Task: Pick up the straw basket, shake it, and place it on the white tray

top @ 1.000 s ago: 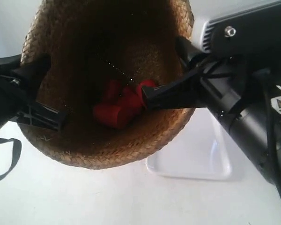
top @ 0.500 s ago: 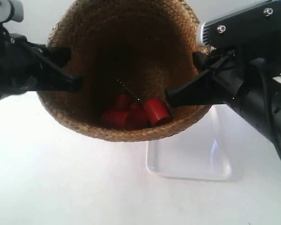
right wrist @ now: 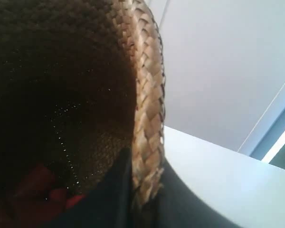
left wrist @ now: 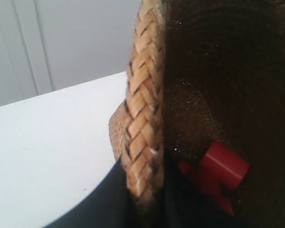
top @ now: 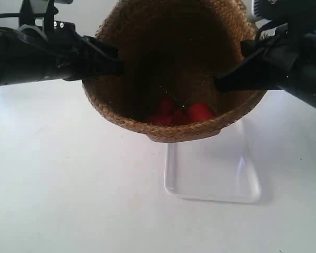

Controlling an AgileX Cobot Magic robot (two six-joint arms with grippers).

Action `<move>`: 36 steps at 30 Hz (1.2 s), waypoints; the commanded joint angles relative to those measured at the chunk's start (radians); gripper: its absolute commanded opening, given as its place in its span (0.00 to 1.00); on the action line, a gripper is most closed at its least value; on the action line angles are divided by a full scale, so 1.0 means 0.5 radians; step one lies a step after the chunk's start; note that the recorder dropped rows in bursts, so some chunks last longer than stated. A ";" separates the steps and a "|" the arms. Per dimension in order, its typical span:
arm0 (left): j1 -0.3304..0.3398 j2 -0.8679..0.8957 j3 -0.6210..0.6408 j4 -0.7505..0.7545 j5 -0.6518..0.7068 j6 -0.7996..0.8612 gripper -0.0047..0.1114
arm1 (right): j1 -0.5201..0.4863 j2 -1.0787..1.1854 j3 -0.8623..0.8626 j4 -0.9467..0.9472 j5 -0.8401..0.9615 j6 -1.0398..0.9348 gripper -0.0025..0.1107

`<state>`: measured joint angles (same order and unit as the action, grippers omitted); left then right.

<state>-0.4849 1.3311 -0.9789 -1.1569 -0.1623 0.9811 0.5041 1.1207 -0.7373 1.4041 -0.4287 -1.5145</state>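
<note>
The straw basket (top: pixel 171 129) hangs in the air, tipped so its dark inside faces the exterior camera. Several red cylinders (top: pixel 198 112) lie at its bottom. The arm at the exterior view's left (top: pixel 47 52) and the arm at the exterior view's right (top: pixel 284 68) pinch opposite sides of the rolled rim. In the left wrist view my left gripper (left wrist: pixel 145 192) is shut on the braided rim (left wrist: pixel 145 118), a red cylinder (left wrist: pixel 224 164) inside. My right gripper (right wrist: pixel 145 192) is shut on the rim (right wrist: pixel 149 118) too. The white tray (top: pixel 216 182) lies on the table below the basket.
A white tabletop (top: pixel 68 184) spreads around the tray. A pale wall (right wrist: pixel 218 57) stands behind the table. Both black arms reach in from the sides at basket height.
The basket has swung up and to the right in the exterior view, showing more of the tray beneath. Both arms moved with it, and the red cylinders kept their places inside it.
</note>
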 commanded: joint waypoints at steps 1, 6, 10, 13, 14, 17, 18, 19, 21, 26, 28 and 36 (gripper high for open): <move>0.011 0.086 -0.159 -0.034 0.303 0.072 0.04 | -0.077 -0.022 -0.091 0.292 0.147 -0.586 0.02; 0.011 0.175 -0.248 -0.043 0.370 0.068 0.04 | -0.077 -0.014 -0.092 0.495 0.072 -1.019 0.02; 0.028 0.265 -0.302 -0.023 0.355 0.077 0.04 | -0.077 0.028 -0.114 0.471 0.010 -1.239 0.02; 0.075 0.355 -0.356 0.061 0.373 0.109 0.04 | -0.077 0.099 -0.139 0.332 0.043 -1.260 0.02; 0.102 0.388 -0.375 0.098 0.390 0.109 0.04 | -0.077 0.121 -0.147 0.276 0.043 -1.260 0.02; 0.153 0.434 -0.384 0.117 0.413 0.109 0.04 | -0.077 0.171 -0.164 0.264 0.020 -1.260 0.02; 0.167 0.442 -0.384 0.117 0.413 0.109 0.04 | -0.077 0.181 -0.164 0.264 0.005 -1.260 0.02; 0.176 0.446 -0.384 0.117 0.413 0.109 0.04 | -0.077 0.192 -0.164 0.264 -0.005 -1.260 0.02; 0.180 0.448 -0.384 0.117 0.365 0.109 0.04 | -0.077 0.200 -0.164 0.264 -0.019 -1.260 0.02; 0.180 0.448 -0.384 0.117 0.361 0.109 0.04 | -0.077 0.200 -0.161 0.267 -0.027 -1.255 0.02; 0.180 0.448 -0.384 0.117 0.361 0.109 0.04 | -0.077 0.200 -0.161 0.292 -0.027 -1.255 0.02; 0.180 0.448 -0.384 0.117 0.361 0.109 0.04 | -0.077 0.200 -0.161 0.292 -0.027 -1.255 0.02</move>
<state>-0.4048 1.5624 -1.1629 -1.1366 0.0110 0.9874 0.4711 1.2283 -0.8059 1.6235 -0.4454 -2.0676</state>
